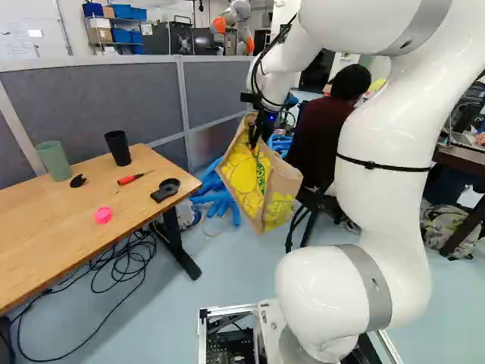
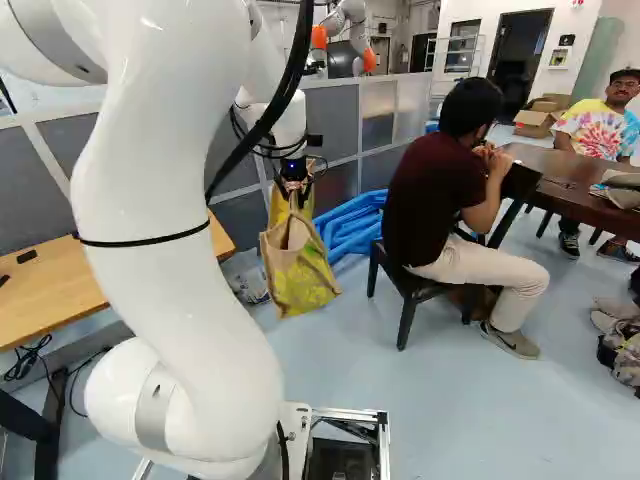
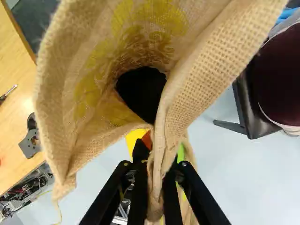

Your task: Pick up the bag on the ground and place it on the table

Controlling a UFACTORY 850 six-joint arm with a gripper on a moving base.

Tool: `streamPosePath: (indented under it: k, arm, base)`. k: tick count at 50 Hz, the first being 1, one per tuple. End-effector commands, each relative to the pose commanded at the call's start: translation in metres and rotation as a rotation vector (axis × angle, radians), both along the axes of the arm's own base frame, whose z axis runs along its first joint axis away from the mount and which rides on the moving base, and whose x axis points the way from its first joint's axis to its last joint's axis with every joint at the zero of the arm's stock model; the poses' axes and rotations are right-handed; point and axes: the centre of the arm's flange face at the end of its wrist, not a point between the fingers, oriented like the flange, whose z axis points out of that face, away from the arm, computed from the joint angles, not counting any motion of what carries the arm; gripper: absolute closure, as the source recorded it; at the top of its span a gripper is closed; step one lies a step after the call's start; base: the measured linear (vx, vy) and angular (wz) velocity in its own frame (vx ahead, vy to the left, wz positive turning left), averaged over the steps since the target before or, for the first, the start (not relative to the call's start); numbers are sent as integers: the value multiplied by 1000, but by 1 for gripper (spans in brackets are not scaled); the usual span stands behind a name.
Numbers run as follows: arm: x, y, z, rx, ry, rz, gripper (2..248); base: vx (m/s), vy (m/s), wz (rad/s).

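Left base view: gripper (image 1: 255, 141) tight on bag (image 1: 246, 180), cups (image 1: 118, 149) and screwdriver (image 1: 129, 180) on table (image 1: 53, 212)

White robot arm (image 1: 394, 197) with smooth, rounded segments and black fittings.
Broad grey bands (image 1: 369, 284) are set around the joints, and a narrow black strap (image 1: 364, 162) with a small fastener is wrapped around one thick segment. A heavy black cable (image 2: 293, 75) is run along the outside, with thinner black cables (image 1: 259, 82) looped near the wrist, where a small blue light (image 2: 292, 166) is shown. The end effector (image 1: 260, 132) is black, its slim, straight fingers (image 3: 139, 192) jointed with round pivots (image 3: 125, 164). Underneath, a silver metal frame (image 2: 345, 412) is fitted around dark components.
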Motion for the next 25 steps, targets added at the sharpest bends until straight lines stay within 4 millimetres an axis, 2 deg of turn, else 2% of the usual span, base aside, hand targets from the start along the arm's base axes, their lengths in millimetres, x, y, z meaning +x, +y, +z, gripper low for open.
streamPosePath:
  k: [25]
  arm:
    - [-1, 2, 34, 12, 5, 17, 215]
  base:
    - [0, 0, 0]
